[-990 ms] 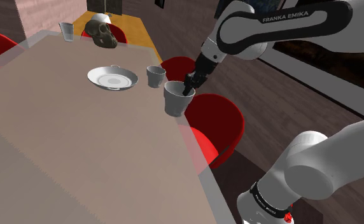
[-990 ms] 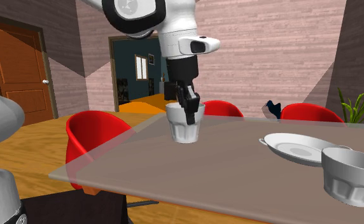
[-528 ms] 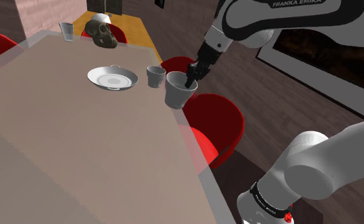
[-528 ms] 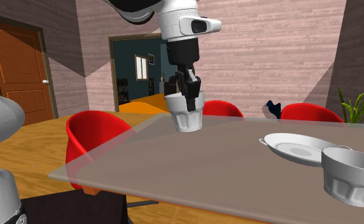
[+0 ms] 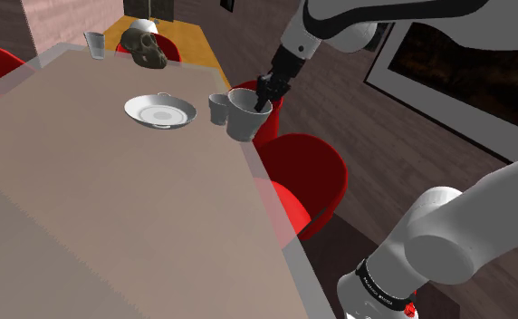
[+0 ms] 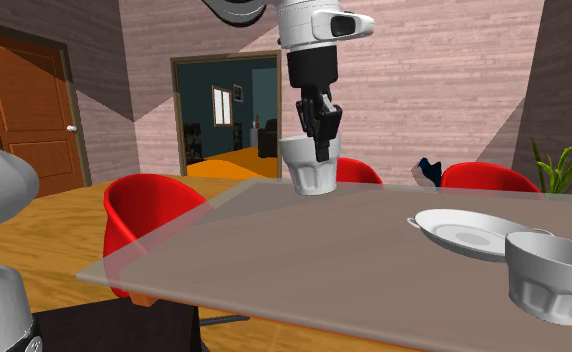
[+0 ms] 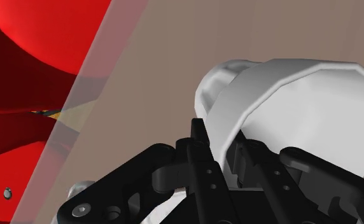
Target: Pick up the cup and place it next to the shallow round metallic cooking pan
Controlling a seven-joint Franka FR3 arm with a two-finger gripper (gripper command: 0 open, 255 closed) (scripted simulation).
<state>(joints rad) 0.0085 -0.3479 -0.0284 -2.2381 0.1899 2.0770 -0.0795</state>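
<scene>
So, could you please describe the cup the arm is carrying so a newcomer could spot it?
On the long table, find the shallow round pan. Between it and the red chairs are two pale cups: the carried cup is the one in the air, rim pinched by the black gripper; its neighbour stands on the table.

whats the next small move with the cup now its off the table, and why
Probably carry the cup, which the gripper clasps at the rim clear of the table, across towards the pan at this height. The second cup stands between them in the shoulder view, so steer around it and lower only once beside the pan.
</scene>
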